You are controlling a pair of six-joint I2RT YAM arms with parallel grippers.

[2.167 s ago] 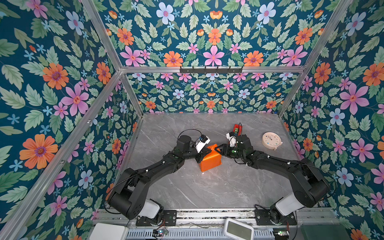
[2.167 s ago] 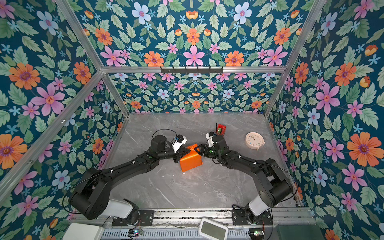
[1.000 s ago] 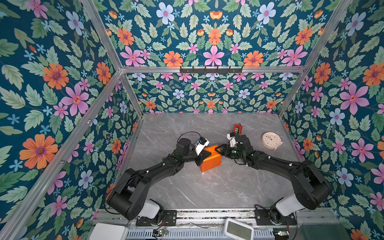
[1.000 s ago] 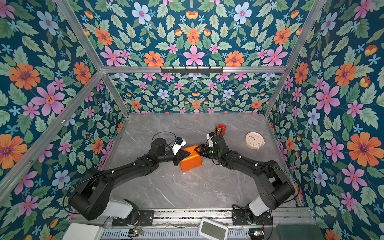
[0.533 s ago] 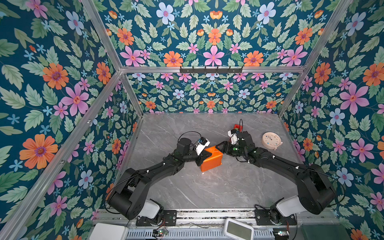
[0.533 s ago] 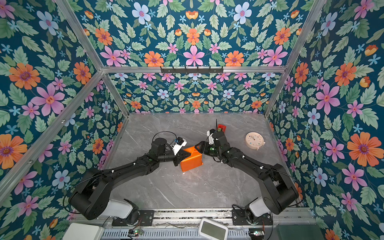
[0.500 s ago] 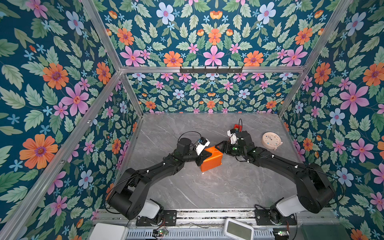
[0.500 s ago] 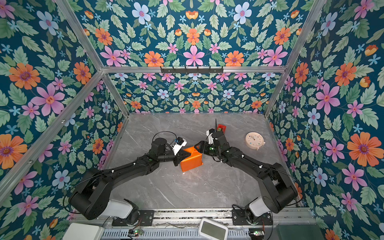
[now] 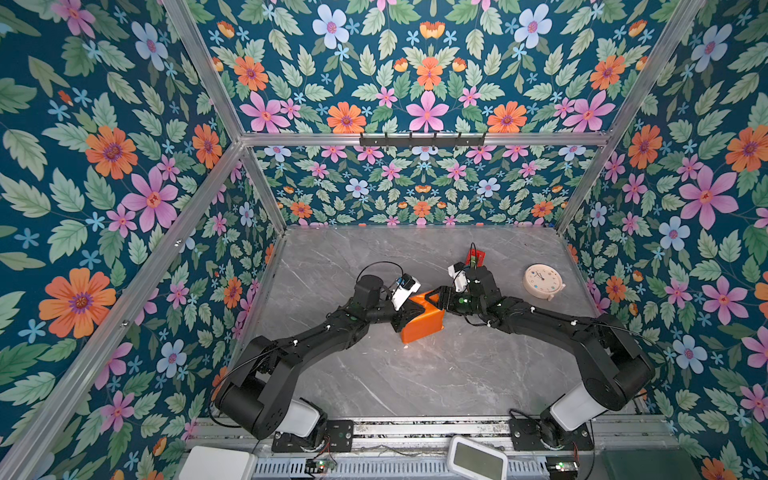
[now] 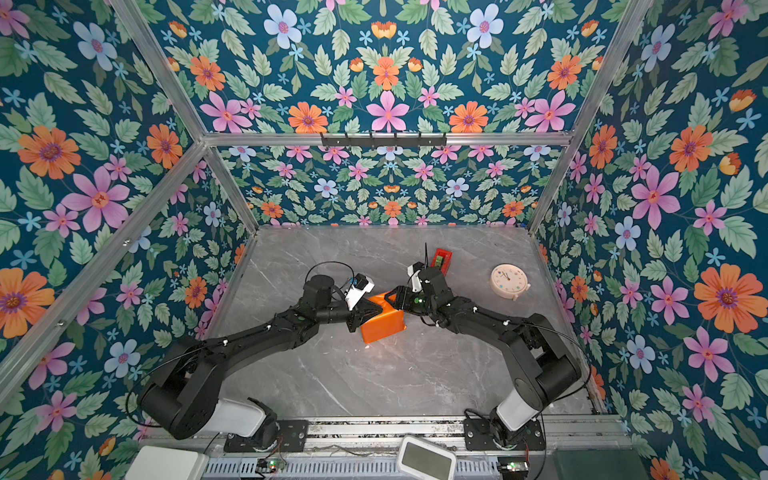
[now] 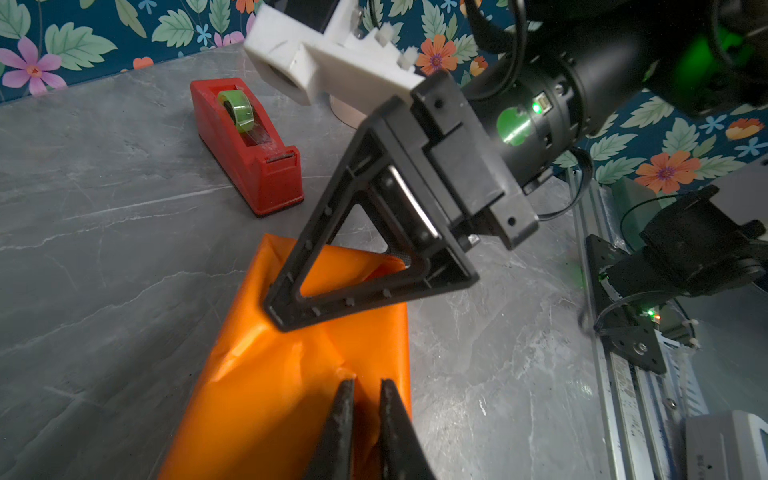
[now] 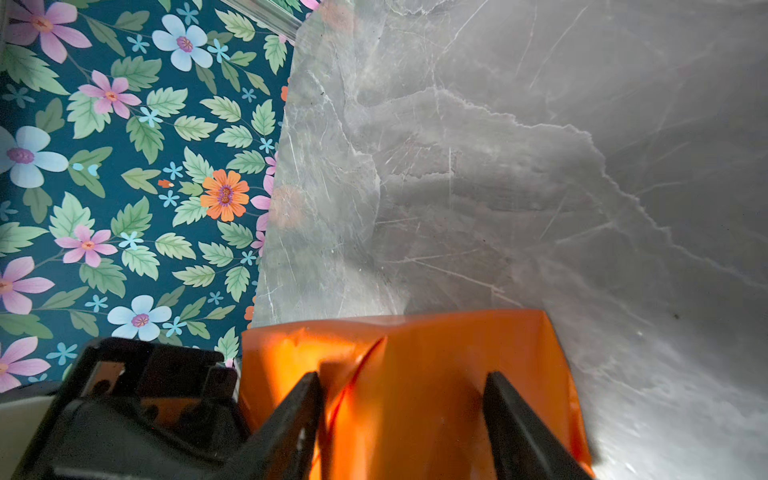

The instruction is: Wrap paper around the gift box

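The gift box is hidden inside the paper (image 9: 422, 322) (image 10: 384, 322), which is folded round it orange side out as a small package in mid-table. My left gripper (image 9: 409, 309) (image 11: 366, 384) lies over the package's left end. Its jaws stand a narrow gap apart, and creased paper (image 11: 270, 395) shows between them. My right gripper (image 9: 436, 299) (image 12: 401, 378) is partly open over the package's far right end. One of its fingers (image 11: 291, 270) rests against the paper's raised fold. Orange paper (image 12: 415, 353) fills the space between those jaws.
A red tape dispenser (image 9: 476, 258) (image 11: 245, 145) stands just behind the right gripper. A round pale clock (image 9: 542, 281) lies at the right of the grey marble table (image 9: 415, 374). Flowered walls close three sides. A white device (image 9: 478, 459) sits on the front rail.
The left jaws, shut a second ago, have parted slightly over the paper. The right gripper has barely moved at the package's far end. The package has stayed put.
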